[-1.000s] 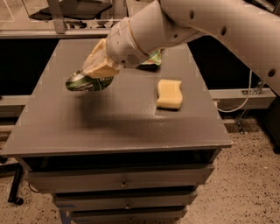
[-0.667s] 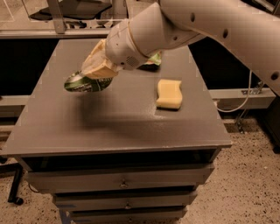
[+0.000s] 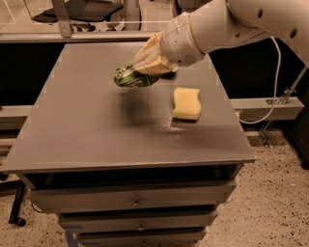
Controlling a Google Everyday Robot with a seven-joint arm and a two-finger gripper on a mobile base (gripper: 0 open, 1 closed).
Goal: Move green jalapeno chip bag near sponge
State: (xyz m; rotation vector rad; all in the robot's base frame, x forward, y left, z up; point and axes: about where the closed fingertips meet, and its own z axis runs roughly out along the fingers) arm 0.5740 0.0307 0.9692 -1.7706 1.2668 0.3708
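Note:
My gripper (image 3: 145, 65) is shut on the green jalapeno chip bag (image 3: 131, 78) and holds it above the grey table (image 3: 96, 130), over the back middle. The bag hangs crumpled and tilted to the left below the fingers, casting a shadow on the tabletop. The sponge (image 3: 187, 103), a pale yellow block with wavy sides, lies flat on the table at the right, a little in front and to the right of the bag. The white arm (image 3: 231, 24) reaches in from the upper right.
The table has drawers (image 3: 135, 200) in its front. A chair base (image 3: 82, 12) stands behind the table. A cable (image 3: 270, 96) and a rail (image 3: 270, 108) are at the right. The floor (image 3: 270, 202) is speckled.
My gripper has carried the chip bag to the right, closer to the sponge. The sponge has not moved.

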